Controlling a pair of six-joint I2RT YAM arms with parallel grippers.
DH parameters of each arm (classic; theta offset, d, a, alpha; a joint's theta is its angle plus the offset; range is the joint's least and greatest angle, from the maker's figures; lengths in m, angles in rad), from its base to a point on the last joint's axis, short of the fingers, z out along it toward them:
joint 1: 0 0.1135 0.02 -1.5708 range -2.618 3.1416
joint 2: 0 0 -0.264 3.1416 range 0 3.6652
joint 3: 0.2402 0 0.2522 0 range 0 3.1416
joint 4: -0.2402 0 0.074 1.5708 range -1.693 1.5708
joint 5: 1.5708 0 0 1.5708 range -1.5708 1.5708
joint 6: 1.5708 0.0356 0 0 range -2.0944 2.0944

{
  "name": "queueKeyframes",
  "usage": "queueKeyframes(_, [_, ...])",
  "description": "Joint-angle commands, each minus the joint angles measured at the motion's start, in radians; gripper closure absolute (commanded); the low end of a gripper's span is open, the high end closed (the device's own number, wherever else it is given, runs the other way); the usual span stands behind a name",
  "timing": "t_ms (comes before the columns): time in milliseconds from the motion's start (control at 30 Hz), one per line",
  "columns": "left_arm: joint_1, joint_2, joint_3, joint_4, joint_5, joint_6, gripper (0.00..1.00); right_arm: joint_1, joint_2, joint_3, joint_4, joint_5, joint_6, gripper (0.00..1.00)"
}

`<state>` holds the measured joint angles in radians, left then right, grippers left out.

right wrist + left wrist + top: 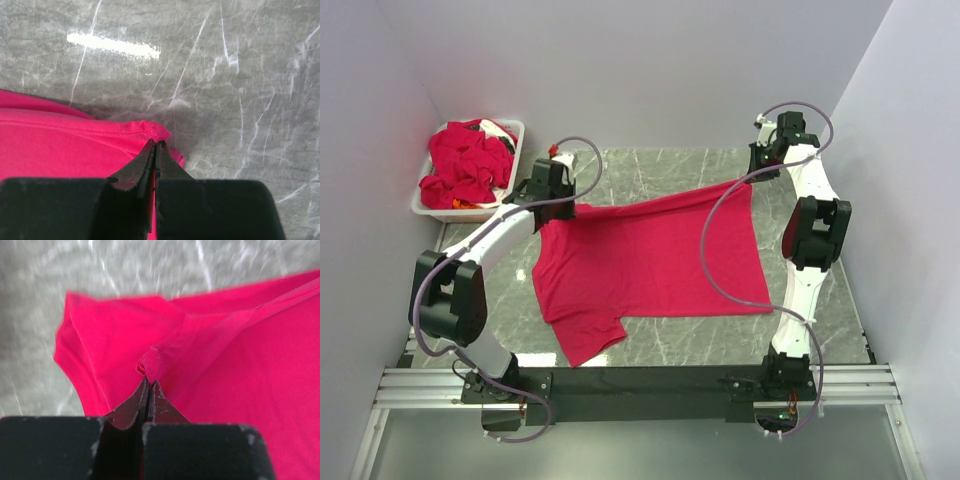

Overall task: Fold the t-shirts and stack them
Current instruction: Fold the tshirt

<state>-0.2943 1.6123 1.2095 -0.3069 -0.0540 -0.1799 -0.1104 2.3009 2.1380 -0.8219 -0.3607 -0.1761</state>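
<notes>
Your left tool (149, 383) is clamped shut on a bunched fold of the shirt (640, 260) at its far left corner. Your right tool (156, 145) pinches the hem at the far right corner. Between them the far edge is stretched straight. The rest of the shirt lies spread on the table (660, 165), with one sleeve (588, 340) toward the near edge. More shirts (465, 165) sit crumpled in the bin (516, 150) at the table's far left.
</notes>
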Motion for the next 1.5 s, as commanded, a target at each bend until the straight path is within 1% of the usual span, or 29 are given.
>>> queueKeyframes(0, [-0.008, -0.028, -0.024, -0.035, -0.078, -0.072, 0.99, -0.011, -0.069, -0.012, -0.009, -0.011, -0.023, 1.0])
queueKeyframes(100, [-0.008, -0.005, -0.025, -0.07, -0.092, -0.088, 0.99, -0.011, -0.075, -0.033, -0.013, -0.018, -0.034, 1.0])
queueKeyframes(300, [-0.008, 0.009, -0.059, -0.087, -0.064, -0.141, 0.99, -0.011, -0.087, -0.07, -0.006, -0.018, -0.042, 1.0])
queueKeyframes(433, [-0.009, 0.024, -0.054, -0.113, -0.066, -0.164, 0.99, -0.011, -0.086, -0.082, -0.01, -0.026, -0.049, 1.0])
queueKeyframes(533, [-0.009, 0.003, -0.039, -0.124, -0.066, -0.174, 0.99, -0.011, -0.09, -0.081, -0.019, -0.029, -0.057, 1.0])
queueKeyframes(700, [-0.017, -0.026, 0.001, -0.19, -0.064, -0.191, 0.99, -0.011, -0.113, -0.078, -0.04, -0.04, -0.079, 1.0])
queueKeyframes(933, [-0.066, -0.094, -0.027, -0.258, -0.069, -0.237, 0.99, -0.014, -0.158, -0.141, -0.037, -0.034, -0.123, 1.0])
queueKeyframes(1100, [-0.082, -0.092, -0.085, -0.235, -0.092, -0.234, 0.99, -0.014, -0.15, -0.196, -0.034, -0.049, -0.126, 1.0])
queueKeyframes(1200, [-0.082, -0.057, -0.08, -0.245, -0.11, -0.216, 0.99, -0.015, -0.144, -0.225, -0.039, -0.06, -0.137, 1.0])
queueKeyframes(1467, [-0.083, -0.014, -0.103, -0.235, -0.067, -0.142, 0.99, -0.014, -0.173, -0.299, -0.056, -0.05, -0.221, 1.0])
